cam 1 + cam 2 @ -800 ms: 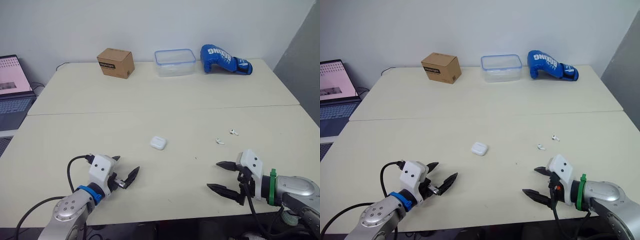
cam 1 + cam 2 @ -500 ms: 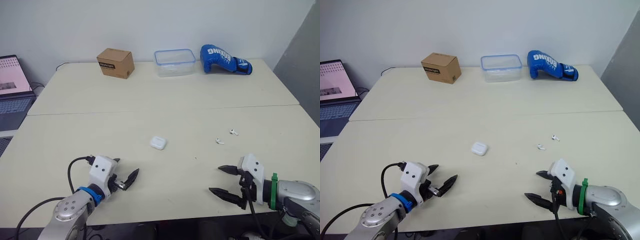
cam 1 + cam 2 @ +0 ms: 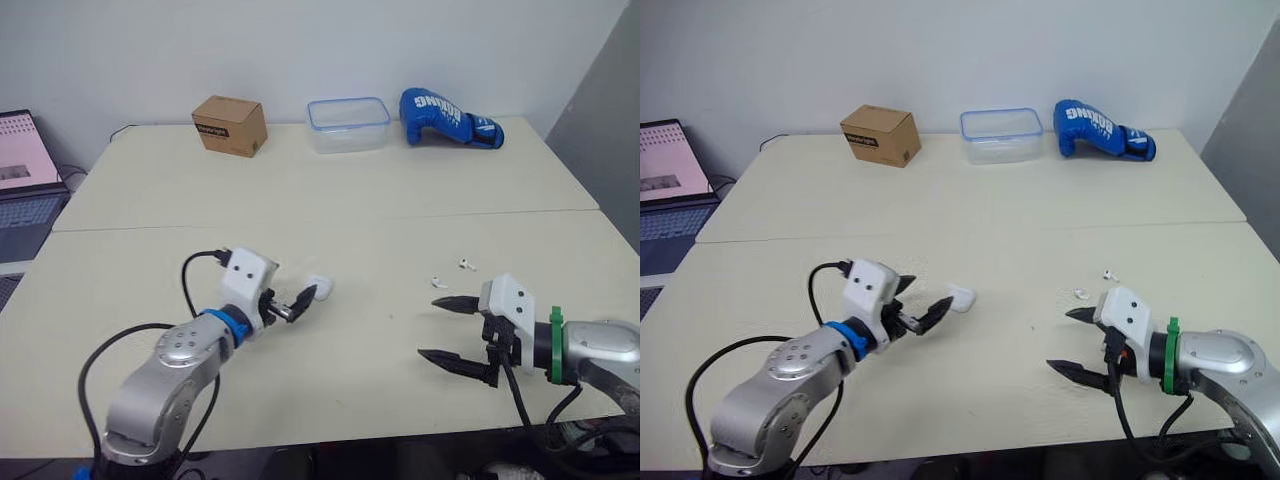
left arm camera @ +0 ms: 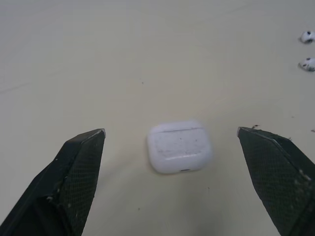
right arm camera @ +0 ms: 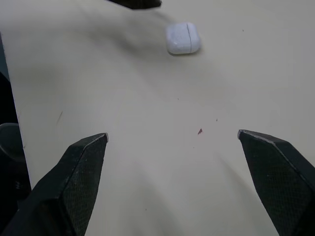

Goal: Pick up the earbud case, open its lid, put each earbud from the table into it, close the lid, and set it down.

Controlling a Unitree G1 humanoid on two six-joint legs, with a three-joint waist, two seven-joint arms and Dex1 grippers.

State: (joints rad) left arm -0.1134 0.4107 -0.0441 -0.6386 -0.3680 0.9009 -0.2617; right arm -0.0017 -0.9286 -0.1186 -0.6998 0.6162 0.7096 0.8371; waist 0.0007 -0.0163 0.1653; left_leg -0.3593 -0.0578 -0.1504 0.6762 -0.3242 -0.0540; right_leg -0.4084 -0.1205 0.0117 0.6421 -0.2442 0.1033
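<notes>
Straddle earbud case (image 4: pixel 179 146) squarely with spread jaws of left gripper (image 3: pixel 931 290), then pinch its 2 sides; leave right gripper (image 3: pixel 428 327) spread apart.

The left gripper (image 3: pixel 925 300) has two black tapered fingers (image 4: pixel 74 177) with a woven texture, set on a white boxy housing (image 3: pixel 247 275). At its 7 o'clock sit a blue ring (image 3: pixel 220 322) and a silver forearm (image 3: pixel 175 365). A black cable (image 3: pixel 186 278) loops from the housing. The right gripper (image 3: pixel 428 327) matches, with a green band (image 3: pixel 555 345) at 3 o'clock.
</notes>
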